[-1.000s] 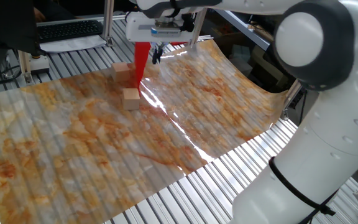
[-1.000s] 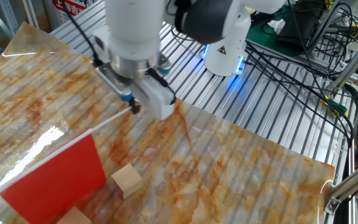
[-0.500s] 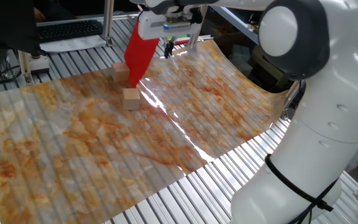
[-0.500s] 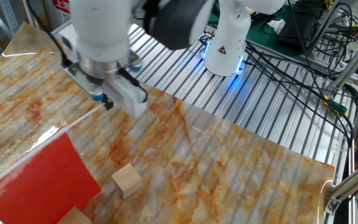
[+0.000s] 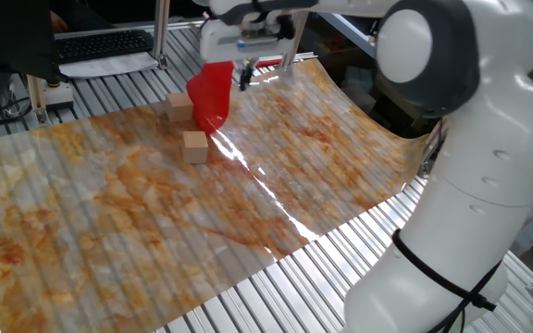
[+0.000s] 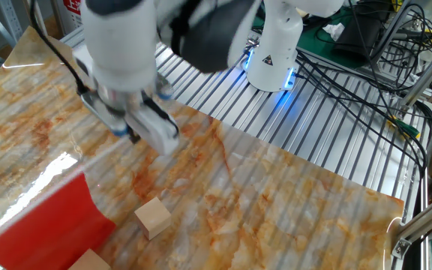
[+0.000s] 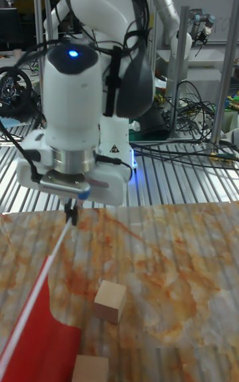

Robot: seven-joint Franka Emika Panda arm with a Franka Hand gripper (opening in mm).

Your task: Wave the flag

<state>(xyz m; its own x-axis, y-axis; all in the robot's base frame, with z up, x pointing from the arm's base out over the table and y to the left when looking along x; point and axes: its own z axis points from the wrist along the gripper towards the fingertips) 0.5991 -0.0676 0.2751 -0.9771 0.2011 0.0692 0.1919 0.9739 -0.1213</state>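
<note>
The flag (image 5: 211, 92) is a bright red cloth on a thin white stick (image 7: 46, 276). My gripper (image 5: 244, 79) is shut on the top end of the stick, above the far part of the marbled sheet. In the other fixed view the gripper (image 6: 133, 137) holds the stick slanting down to the left, with the red flag (image 6: 43, 221) low at the frame's left corner. The tall fixed view shows the gripper (image 7: 72, 216) pointing down and the flag (image 7: 46, 342) hanging near the sheet. In one fixed view the cloth looks curled.
Two tan wooden blocks (image 5: 194, 146) (image 5: 180, 106) lie on the orange-marbled sheet (image 5: 155, 213) just below the flag. They also show as a block (image 6: 154, 217) and a second block (image 6: 88, 261). A keyboard (image 5: 100, 43) sits beyond the slatted table. Cables (image 6: 366, 67) lie behind the robot base.
The gripper has swung the flag: it shifted along the far edge of the sheet, and the cloth went from spread wide to partly curled. The blocks have not moved.
</note>
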